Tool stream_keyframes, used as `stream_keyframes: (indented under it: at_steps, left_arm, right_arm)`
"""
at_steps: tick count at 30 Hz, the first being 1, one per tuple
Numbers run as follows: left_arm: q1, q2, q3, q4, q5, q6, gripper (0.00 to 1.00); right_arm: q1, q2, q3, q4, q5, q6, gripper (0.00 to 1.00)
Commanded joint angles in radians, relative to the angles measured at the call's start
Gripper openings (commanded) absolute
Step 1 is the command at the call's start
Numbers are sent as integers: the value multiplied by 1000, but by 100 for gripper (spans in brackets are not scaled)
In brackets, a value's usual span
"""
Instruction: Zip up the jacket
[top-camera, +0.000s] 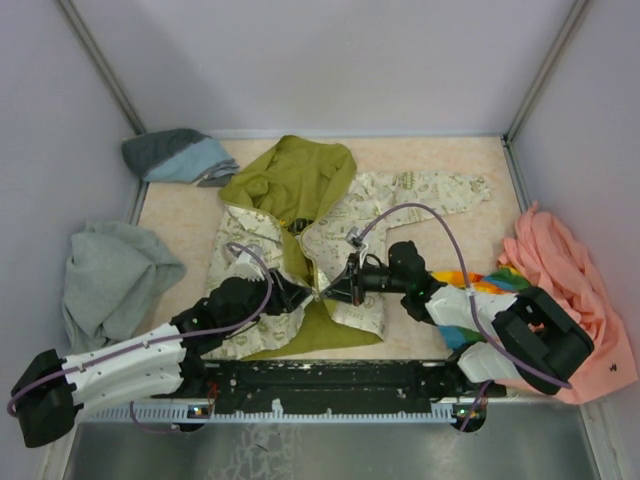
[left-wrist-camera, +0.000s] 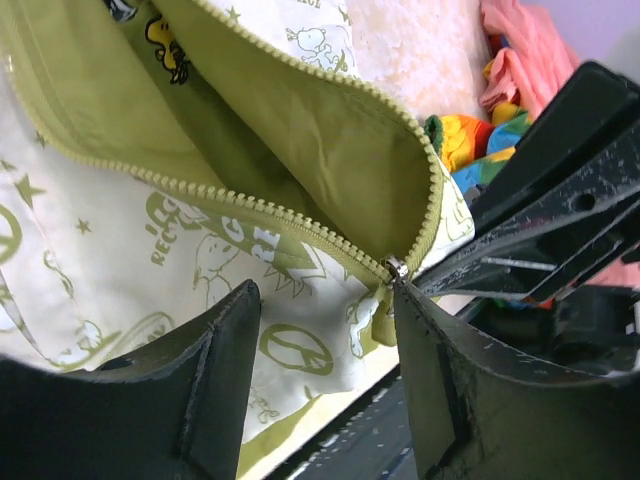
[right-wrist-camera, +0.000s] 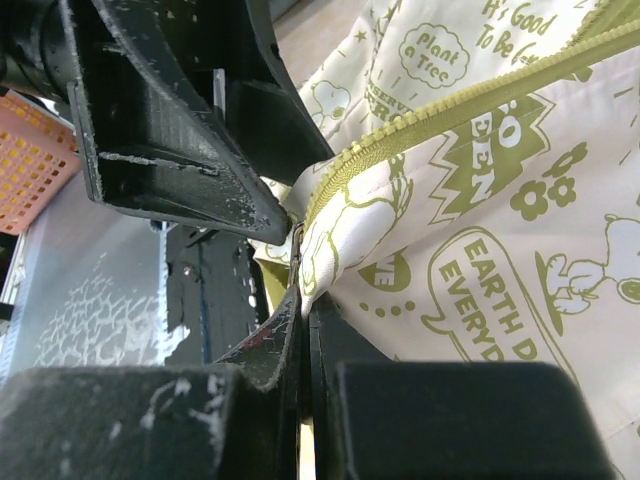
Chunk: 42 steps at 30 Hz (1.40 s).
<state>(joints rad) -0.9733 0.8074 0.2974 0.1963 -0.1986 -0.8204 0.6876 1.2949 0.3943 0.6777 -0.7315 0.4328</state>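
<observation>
left pincer (left-wrist-camera: 325, 300) agape beside zipper (left-wrist-camera: 250, 205), right pincer (right-wrist-camera: 298, 292) tight on jacket (right-wrist-camera: 520, 250)

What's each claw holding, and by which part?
Right claw pinches the jacket at its edge where the zipper joins. Left claw open, holding nothing.

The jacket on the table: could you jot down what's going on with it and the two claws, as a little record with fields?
jacket: cream with olive print, olive hood, spread on the table
zipper: open, its two sides meeting only at the slider
left gripper: open, one finger beside the slider, holding nothing
right gripper: shut on the jacket just by the slider
nearby: grey sweatshirt to the left, peach-pink garment to the right
</observation>
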Motion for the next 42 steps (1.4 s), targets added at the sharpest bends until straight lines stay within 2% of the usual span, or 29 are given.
stream_keyframes:
  at_steps: [1,7,13,18,23,27,30,33,34,39,42]
  left_arm:
    - [6,-15,-12,-13,-29,-219,62]
    - [16,-49,-63,38,-22,-298,55]
    - [19,-116,-139,190,-2,-280,28]
    - [19,-97,-136,250,29,-239,27]
    - [20,-68,-138,291,48,-225,33]
    - [21,-59,-152,307,41,-234,34]
    - [22,-51,-160,328,39,-233,26]
    - [24,-43,-157,343,44,-211,4]
    - [25,-40,-154,344,48,-200,0]
    - [27,-51,-134,356,103,-63,0]
    - [28,-54,-104,331,163,68,0]
  right_arm:
    - [22,-8,1,131,27,27,0]
    - [27,-5,-5,139,34,27,0]
    - [29,-1,-5,141,31,27,0]
    - [33,11,2,152,21,36,0]
    - [37,21,3,166,12,46,0]
    - [36,20,2,175,9,51,0]
    - [38,22,5,178,3,55,0]
    - [38,23,5,182,-4,56,0]
    - [38,23,5,186,-7,58,0]
    - [25,21,6,206,-43,78,0]
    - [-10,29,24,201,-123,90,0]
